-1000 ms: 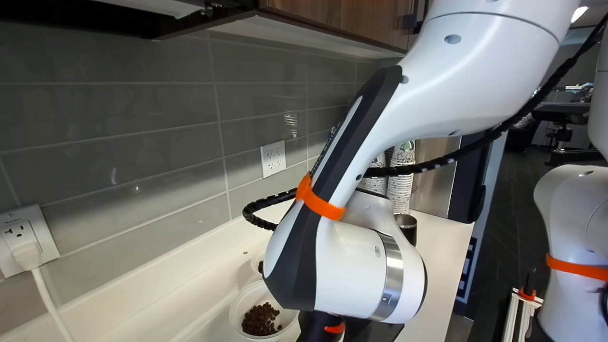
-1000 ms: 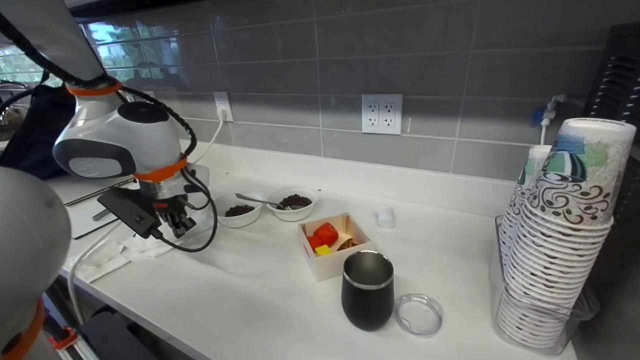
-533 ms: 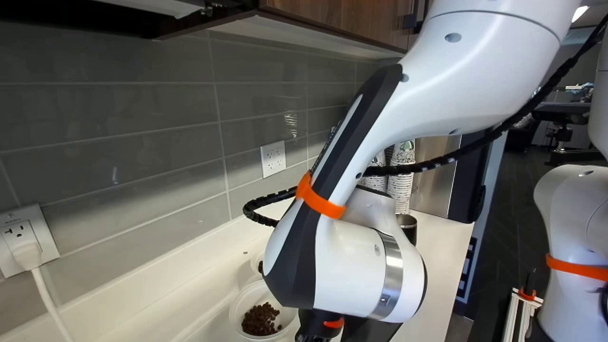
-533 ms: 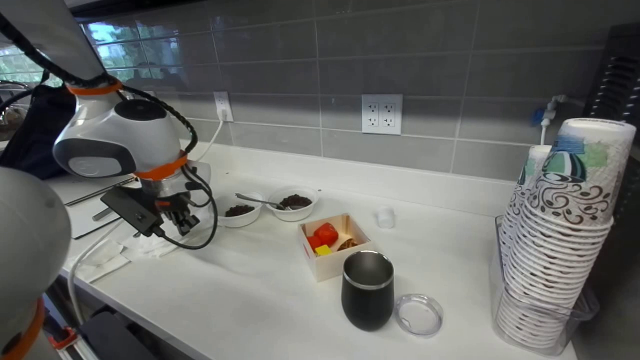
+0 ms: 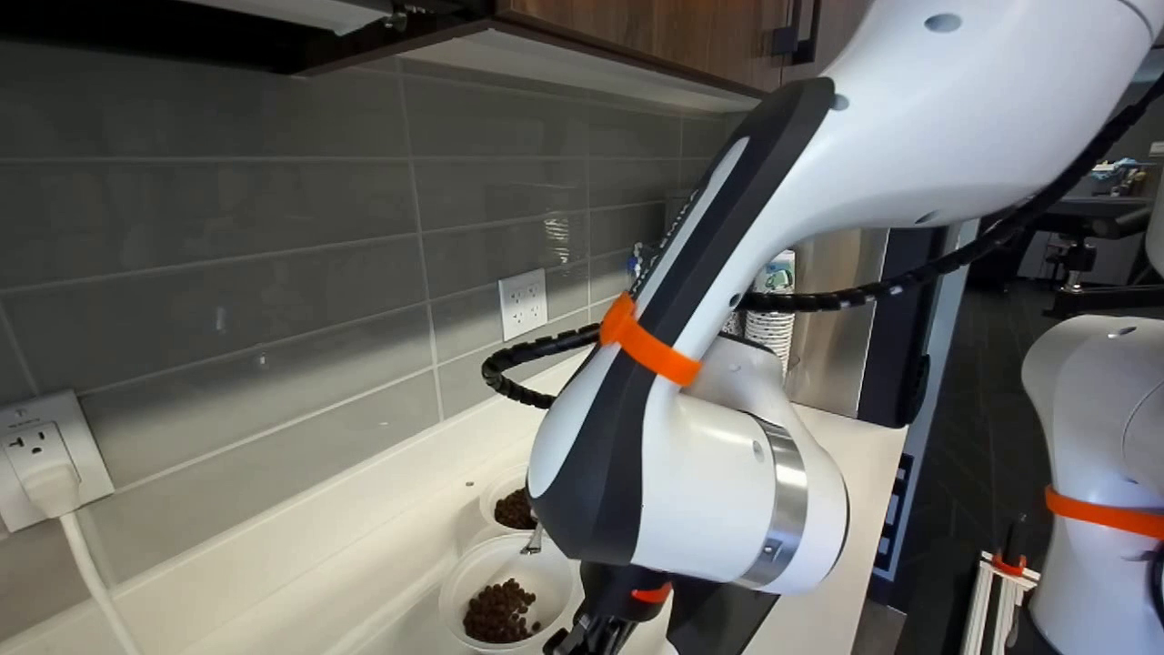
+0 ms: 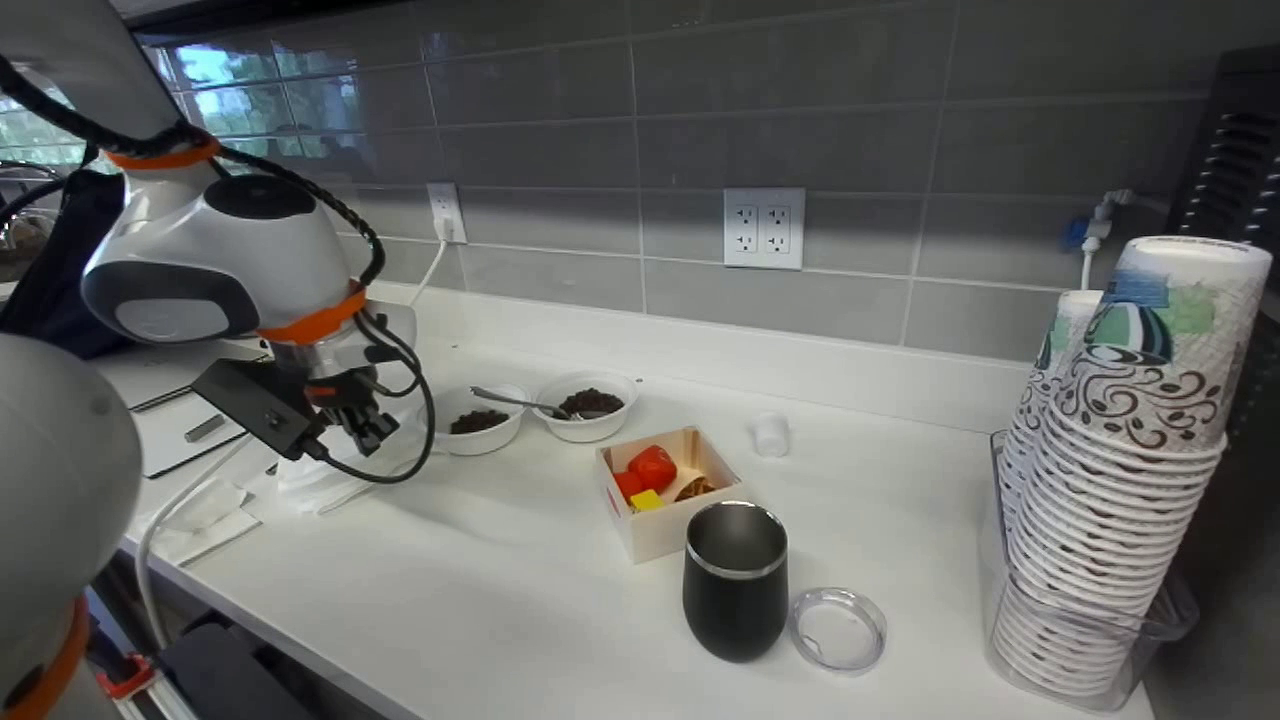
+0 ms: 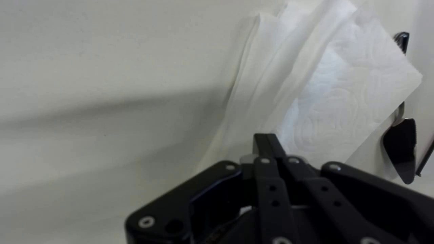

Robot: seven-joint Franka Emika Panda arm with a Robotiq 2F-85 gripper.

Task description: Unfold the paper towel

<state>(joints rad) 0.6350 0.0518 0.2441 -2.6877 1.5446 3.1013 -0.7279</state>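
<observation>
In an exterior view, a rounded black tumbler (image 6: 736, 600) is standing at lower centre beside a clear round plastic lid (image 6: 838, 632); a pale square wooden box (image 6: 662, 535) is sitting near centre; stacked patterned white cups (image 6: 1120, 490) are rising at right.

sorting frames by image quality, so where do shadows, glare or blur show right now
Wrist view: slightly soft overall, a dark streak of shadow on the counter beside the paper towel; in both exterior views: bright reflections on the glossy tiled wall.

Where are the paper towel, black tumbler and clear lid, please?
Paper towel (image 7: 335, 105), in the wrist view: embossed face.
Black tumbler (image 6: 735, 608), in an exterior view: body.
Clear lid (image 6: 839, 630), in an exterior view: centre.
</observation>
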